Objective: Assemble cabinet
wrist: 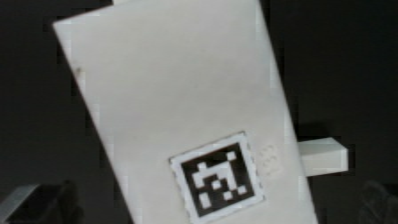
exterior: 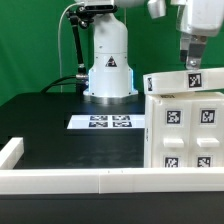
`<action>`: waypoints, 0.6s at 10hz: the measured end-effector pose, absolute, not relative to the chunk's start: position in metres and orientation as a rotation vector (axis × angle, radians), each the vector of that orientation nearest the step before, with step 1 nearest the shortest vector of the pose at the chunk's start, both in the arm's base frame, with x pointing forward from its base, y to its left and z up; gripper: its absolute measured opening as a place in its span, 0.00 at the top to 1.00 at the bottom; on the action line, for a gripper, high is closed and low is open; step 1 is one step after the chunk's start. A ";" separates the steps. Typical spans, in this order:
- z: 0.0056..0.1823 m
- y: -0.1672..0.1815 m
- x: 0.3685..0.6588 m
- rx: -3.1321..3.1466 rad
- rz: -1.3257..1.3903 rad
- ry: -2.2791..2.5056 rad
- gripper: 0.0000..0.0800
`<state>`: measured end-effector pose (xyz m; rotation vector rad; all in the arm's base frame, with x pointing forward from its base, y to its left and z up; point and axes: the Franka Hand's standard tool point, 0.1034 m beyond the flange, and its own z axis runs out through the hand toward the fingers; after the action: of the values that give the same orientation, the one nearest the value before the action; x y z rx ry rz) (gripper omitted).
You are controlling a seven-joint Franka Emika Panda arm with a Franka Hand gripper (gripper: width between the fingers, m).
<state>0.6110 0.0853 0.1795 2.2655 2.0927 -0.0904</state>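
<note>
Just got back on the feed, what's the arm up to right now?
It is working on the cabinet, the big white tagged box at the exterior view's right. The gripper is down at a flat white tagged panel lying tilted across the cabinet's top. Whether the fingers are closed on it can't be told. The wrist view shows that panel close up. The marker board lies on the table in front of the arm's base.

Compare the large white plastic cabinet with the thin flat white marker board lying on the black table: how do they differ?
The large white plastic cabinet stands tall as a box at the exterior view's right; the thin flat white marker board lies flat on the black table near the arm's base.
The cabinet carries tags on several faces; the marker board shows them only on top.
The gripper is right above the cabinet, away from the marker board.
Both are white with square black-and-white tags.
</note>
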 end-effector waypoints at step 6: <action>0.162 0.092 0.607 2.293 -0.122 2.080 0.00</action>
<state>0.6072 0.0923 0.1622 2.2931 2.0797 -0.1221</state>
